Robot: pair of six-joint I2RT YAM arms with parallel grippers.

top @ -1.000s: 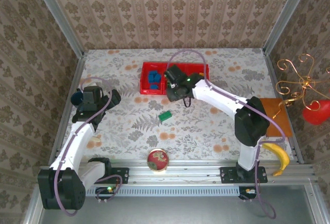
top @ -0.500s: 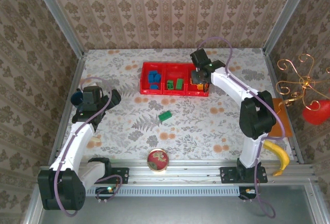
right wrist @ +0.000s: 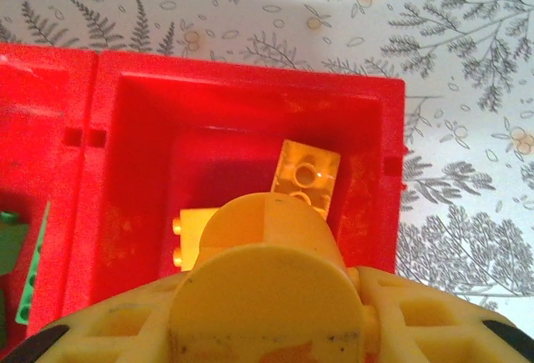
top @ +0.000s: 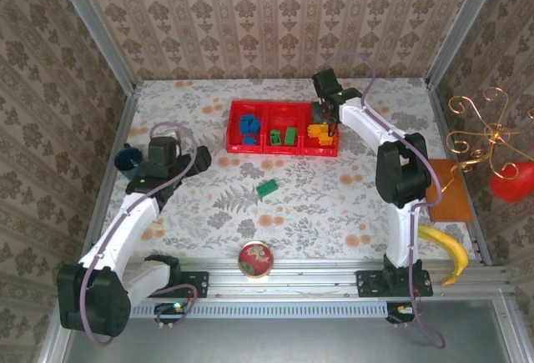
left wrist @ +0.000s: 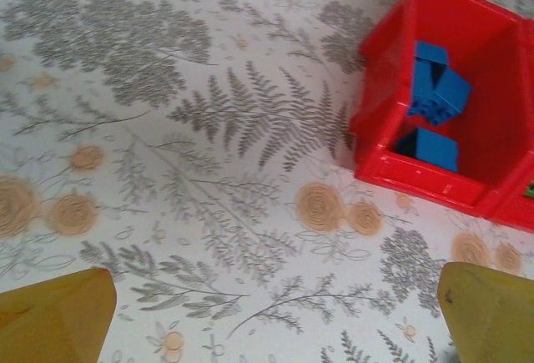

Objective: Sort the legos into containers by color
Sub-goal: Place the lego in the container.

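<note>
Three compartments make up the red tray (top: 284, 152), which sits toward the far edge of the table (top: 359, 204), about midway between the side edges. It holds blue legos (top: 248, 125) in the left one, green legos (top: 282, 137) in the middle and orange legos (top: 317, 132) in the right. From my seat the right gripper (top: 327, 119) hangs directly over that right compartment, at the tray's end nearer the right edge of the surface. Through its wrist camera I look down into the compartment and see one orange block (right wrist: 307, 175) lying tilted toward the far wall and a second orange block (right wrist: 192, 234) by the left wall, partly hidden. A rounded orange-yellow shape (right wrist: 267, 292) sits right under the lens and covers the fingertips, but this claw is most likely clamped on something and stands partly open. The left gripper (left wrist: 274, 321) is spread wide with nothing between its yellow fingertips (left wrist: 58, 317); it hovers over bare surface near the tray's left end. One green lego (top: 267, 187) lies loose on the surface — nearer to me than the tray, apart from it, roughly mid-table. A dark blue cup (top: 128, 158) stands by the left edge, a small round dish (top: 255, 259) at the near edge, and a banana (top: 446, 250) by the near right corner.
</note>
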